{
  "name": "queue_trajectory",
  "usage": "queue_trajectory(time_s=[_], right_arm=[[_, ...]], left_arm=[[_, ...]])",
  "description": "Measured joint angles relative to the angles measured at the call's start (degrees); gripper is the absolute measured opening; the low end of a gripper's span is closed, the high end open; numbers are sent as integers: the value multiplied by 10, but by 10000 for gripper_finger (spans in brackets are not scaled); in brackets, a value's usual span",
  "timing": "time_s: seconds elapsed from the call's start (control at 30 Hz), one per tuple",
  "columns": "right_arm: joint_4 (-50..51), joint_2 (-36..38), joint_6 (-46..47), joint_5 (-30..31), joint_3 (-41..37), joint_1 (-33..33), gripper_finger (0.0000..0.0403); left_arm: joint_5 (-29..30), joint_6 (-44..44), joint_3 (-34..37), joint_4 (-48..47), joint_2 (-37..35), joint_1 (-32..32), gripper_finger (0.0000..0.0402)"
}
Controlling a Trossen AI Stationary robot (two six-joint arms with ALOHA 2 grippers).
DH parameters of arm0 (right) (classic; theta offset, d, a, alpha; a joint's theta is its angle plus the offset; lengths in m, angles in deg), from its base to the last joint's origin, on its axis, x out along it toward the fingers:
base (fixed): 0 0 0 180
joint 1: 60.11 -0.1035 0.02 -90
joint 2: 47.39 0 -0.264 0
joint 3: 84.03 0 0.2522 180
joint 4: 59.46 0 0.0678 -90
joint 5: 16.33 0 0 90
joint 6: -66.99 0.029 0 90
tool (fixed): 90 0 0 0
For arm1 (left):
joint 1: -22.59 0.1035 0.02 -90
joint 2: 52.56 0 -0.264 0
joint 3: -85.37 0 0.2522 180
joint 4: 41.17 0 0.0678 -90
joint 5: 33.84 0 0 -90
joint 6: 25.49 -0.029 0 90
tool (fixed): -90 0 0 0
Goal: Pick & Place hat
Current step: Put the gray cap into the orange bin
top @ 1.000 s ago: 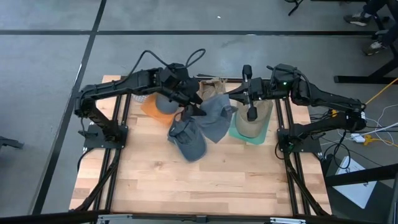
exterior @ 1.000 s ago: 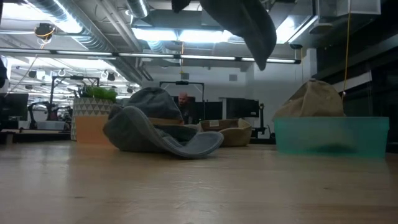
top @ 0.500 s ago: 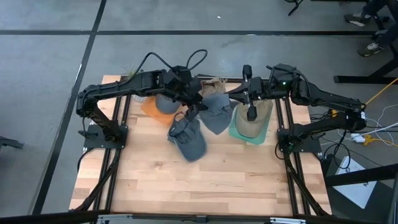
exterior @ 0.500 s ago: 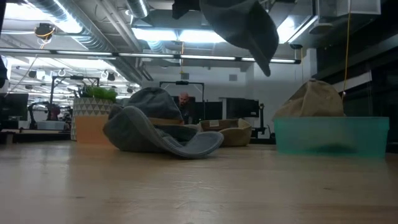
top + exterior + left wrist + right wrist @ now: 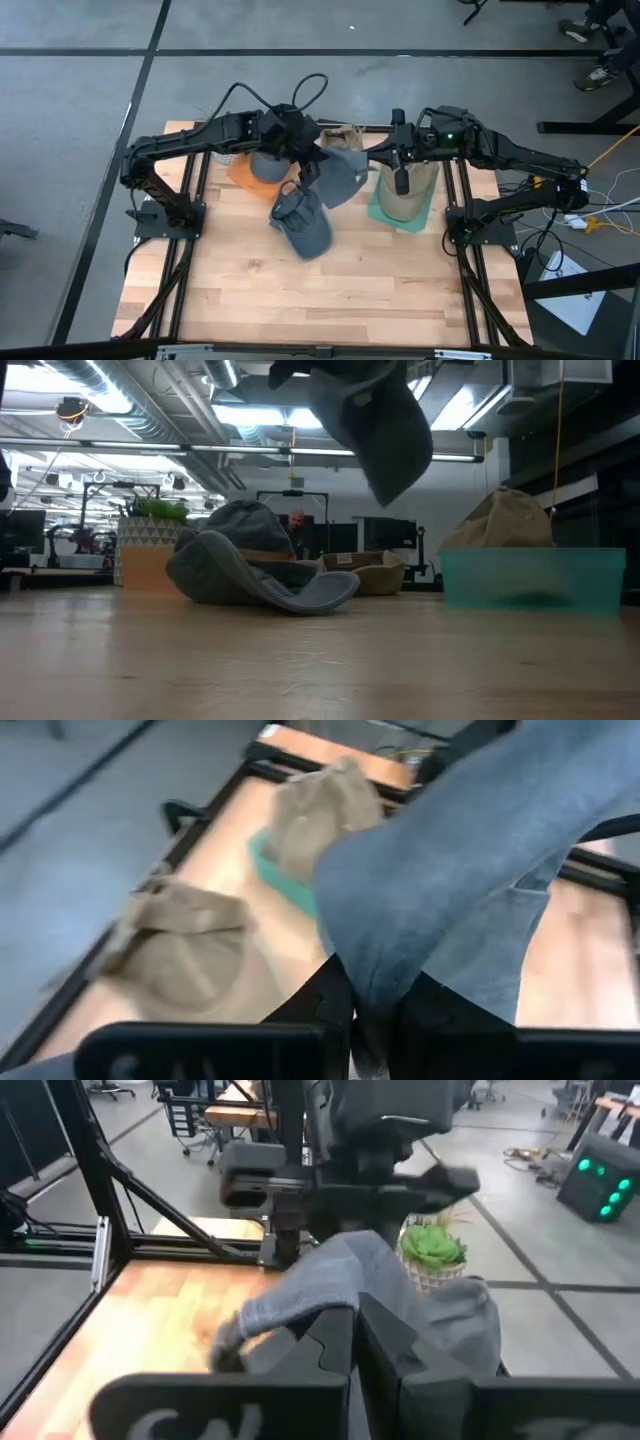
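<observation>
A blue-grey hat [image 5: 340, 178] hangs in the air between both grippers over the middle of the table's far half, and shows high up in the low view [image 5: 380, 425]. My left gripper [image 5: 313, 166] is shut on its left side. My right gripper [image 5: 370, 158] is shut on its right side. A second grey hat [image 5: 300, 225] lies on the wood below, its brim [image 5: 320, 592] flat on the table. A tan hat [image 5: 405, 195] sits in a teal tray [image 5: 540, 578]. My left gripper pinches an edge of the blue-grey hat [image 5: 378, 982] between its two fingers, coming from the table's left and slanting down. The hat is lifted clear and droops beyond the fingers. My right gripper pinches a fold of the hat's cloth [image 5: 358, 1302] between its two fingers, nearly level from the table's right. The cloth sags toward the left gripper.
An orange tray [image 5: 238, 175] with a grey hat in it stands at the far left, next to a potted plant [image 5: 155, 510]. Another tan hat [image 5: 340, 135] lies at the far edge. The near half of the table [image 5: 320, 290] is bare wood.
My left gripper has turned toward the hanging hat and shut on its left edge. The hat, which stayed in the right gripper, has swung and now hangs lower and more bunched between the two grippers.
</observation>
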Motion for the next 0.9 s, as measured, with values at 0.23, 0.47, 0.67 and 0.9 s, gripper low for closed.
queue_trajectory(time_s=[0.23,0.47,0.67,0.9], right_arm=[[18,-1,52,3,0,-1,21],[72,0,140,-2,0,-1,55],[75,0,170,-2,0,-1,106],[62,-24,186,-16,0,-1,172]], left_arm=[[94,-38,-1,-10,-18,-4,16],[189,-124,0,-18,-35,-21,21],[186,-274,0,-24,-44,-51,16],[137,-459,0,-26,-46,-103,17]])
